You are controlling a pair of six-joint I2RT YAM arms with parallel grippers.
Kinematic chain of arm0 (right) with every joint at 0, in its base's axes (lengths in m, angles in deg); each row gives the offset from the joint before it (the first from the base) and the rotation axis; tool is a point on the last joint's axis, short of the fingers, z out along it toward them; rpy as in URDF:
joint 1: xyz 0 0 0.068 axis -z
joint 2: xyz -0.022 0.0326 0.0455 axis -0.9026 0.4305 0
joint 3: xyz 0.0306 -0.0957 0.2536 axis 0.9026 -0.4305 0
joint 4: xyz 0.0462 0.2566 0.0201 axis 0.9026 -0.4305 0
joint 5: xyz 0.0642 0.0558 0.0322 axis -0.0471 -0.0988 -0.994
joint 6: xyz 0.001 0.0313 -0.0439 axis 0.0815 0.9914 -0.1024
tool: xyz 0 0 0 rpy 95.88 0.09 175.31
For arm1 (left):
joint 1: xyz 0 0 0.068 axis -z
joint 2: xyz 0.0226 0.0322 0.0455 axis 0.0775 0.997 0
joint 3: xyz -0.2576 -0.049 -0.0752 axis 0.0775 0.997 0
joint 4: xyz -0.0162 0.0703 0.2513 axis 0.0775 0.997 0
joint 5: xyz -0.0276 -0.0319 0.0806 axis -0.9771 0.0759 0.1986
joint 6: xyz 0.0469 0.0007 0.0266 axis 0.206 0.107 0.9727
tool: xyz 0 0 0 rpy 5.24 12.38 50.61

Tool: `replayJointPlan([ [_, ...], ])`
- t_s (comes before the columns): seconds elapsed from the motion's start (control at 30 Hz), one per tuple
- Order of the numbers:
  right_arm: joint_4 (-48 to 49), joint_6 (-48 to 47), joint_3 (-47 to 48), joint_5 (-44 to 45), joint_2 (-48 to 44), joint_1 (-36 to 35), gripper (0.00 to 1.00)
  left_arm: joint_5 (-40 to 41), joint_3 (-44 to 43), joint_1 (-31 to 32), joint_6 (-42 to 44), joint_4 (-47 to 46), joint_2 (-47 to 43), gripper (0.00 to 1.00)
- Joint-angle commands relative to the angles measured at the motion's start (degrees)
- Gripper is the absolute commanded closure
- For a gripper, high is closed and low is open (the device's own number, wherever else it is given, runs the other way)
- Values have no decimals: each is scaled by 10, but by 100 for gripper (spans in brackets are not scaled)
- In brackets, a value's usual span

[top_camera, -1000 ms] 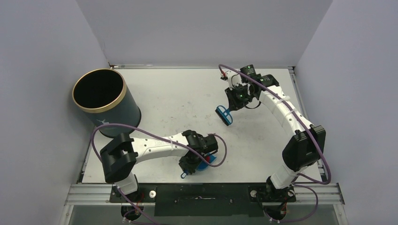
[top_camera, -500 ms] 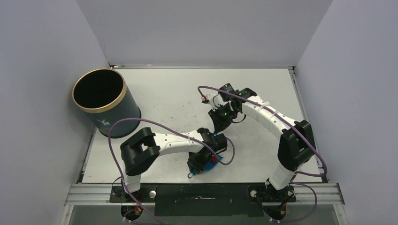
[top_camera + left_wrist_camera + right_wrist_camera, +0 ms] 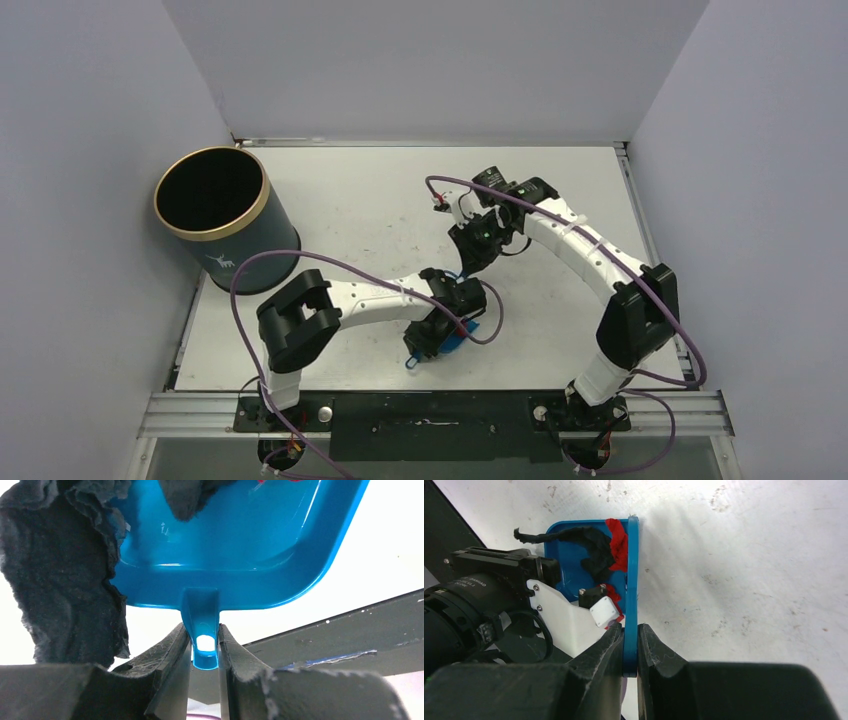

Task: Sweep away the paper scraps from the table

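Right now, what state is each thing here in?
Dustpan: gripped by its handle in the left tool, holding scraps.
Brush: clamped in the right tool, at the dustpan's open edge.
Paper scraps: black and red, inside the dustpan; one black piece hangs over its rim.
Bin: upright, open-topped.

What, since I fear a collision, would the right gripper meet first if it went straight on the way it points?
Probably the table, via the brush that the right gripper clamps; the dustpan sits beside that line. Depth unclear.
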Motion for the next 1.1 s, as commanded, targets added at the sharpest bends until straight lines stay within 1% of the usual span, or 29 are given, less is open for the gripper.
replayJointPlan([
  [0.0, -27, -26, 48, 44, -43, 1, 95, 36, 18, -1, -13, -65, -48, 100],
  [0.1, -29, -40, 46, 54, -56, 8, 95, 54, 34, 0, -22, -96, -62, 100],
  [0.2, -43, -57, 48, 45, -63, 28, 95, 65, 48, 3, -24, -117, -68, 100],
  [0.43, -57, -77, 100, 35, -74, 104, 95, 80, 82, 8, -28, -158, -75, 100],
  [0.57, -38, -73, 96, 22, -85, 152, 95, 93, 90, 9, -33, -169, -87, 100],
  [0.67, -17, -63, 78, -7, -89, 201, 95, 105, 96, 13, -38, -177, -111, 100],
  [0.73, 1, -57, 59, -28, -91, 236, 95, 117, 121, 11, -39, -215, -133, 100],
  [0.83, 39, -33, 15, -65, -97, 293, 95, 163, 142, 12, -48, -260, -154, 100],
  [0.93, 72, -15, -40, -102, -105, 336, 95, 175, 173, 6, -52, -310, -169, 100],
  [1.0, 83, -12, -69, -112, -110, 349, 95, 171, 187, -3, -55, -330, -163, 100],
  [1.07, 85, -18, -92, -121, -118, 349, 95, 185, 189, 2, -61, -337, -165, 100],
])
